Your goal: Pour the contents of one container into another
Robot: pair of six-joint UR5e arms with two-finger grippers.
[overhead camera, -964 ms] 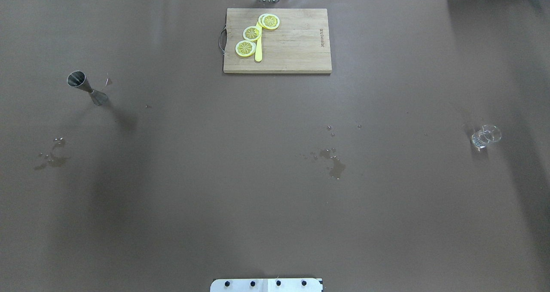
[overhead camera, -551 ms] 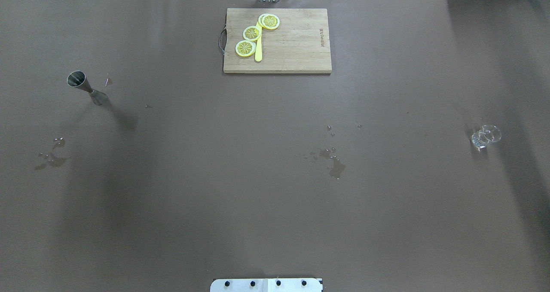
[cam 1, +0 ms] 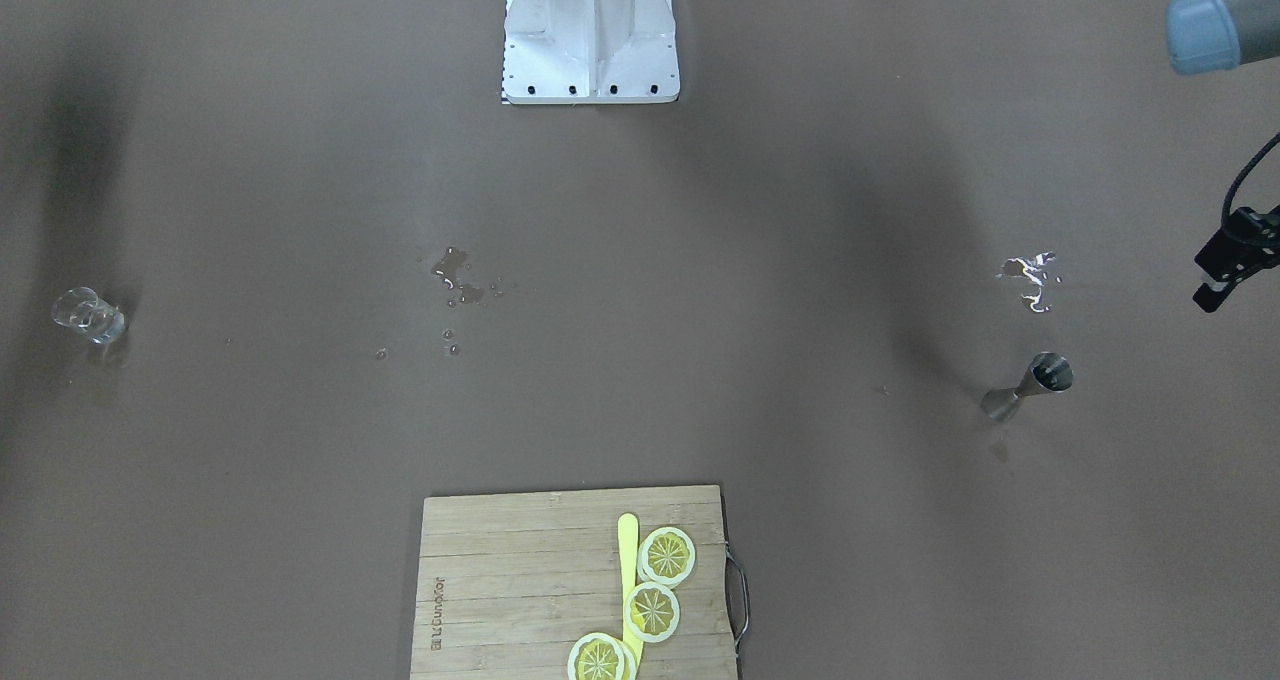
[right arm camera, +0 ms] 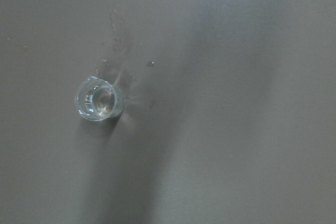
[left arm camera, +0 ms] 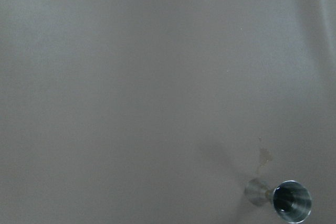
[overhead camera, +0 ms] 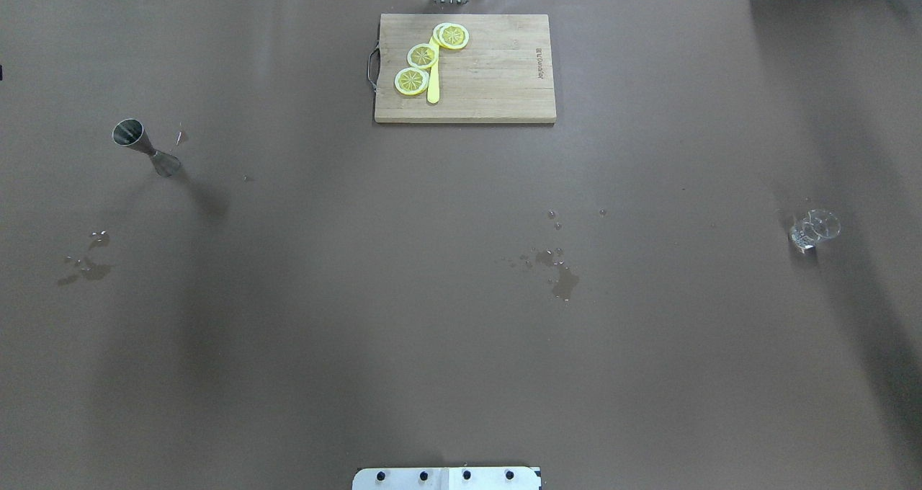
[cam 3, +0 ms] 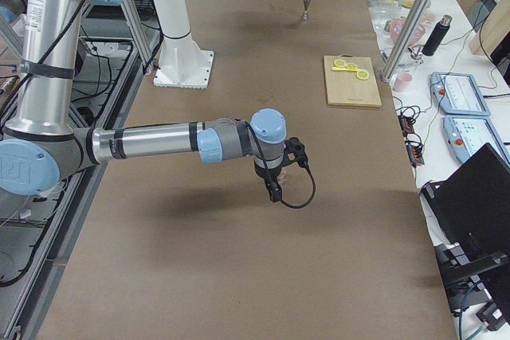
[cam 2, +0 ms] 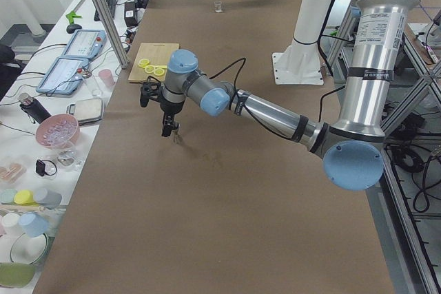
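Jigger (overhead camera: pixel 144 146) stood upper left of the overhead view, glass (overhead camera: pixel 812 230) at far right. Left gripper (cam 2: pixel 167 127) and right gripper (cam 3: pixel 274 190): couldn't tell how open either was. I'd say the grasp wanted centring on the jigger's waist.

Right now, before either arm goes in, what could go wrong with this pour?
The jigger stands tall on a narrow base, so an off-centre grab could tip it. The glass sits far across the table, so the carry is long and may slosh. Wet patches hint that spills come easily here.
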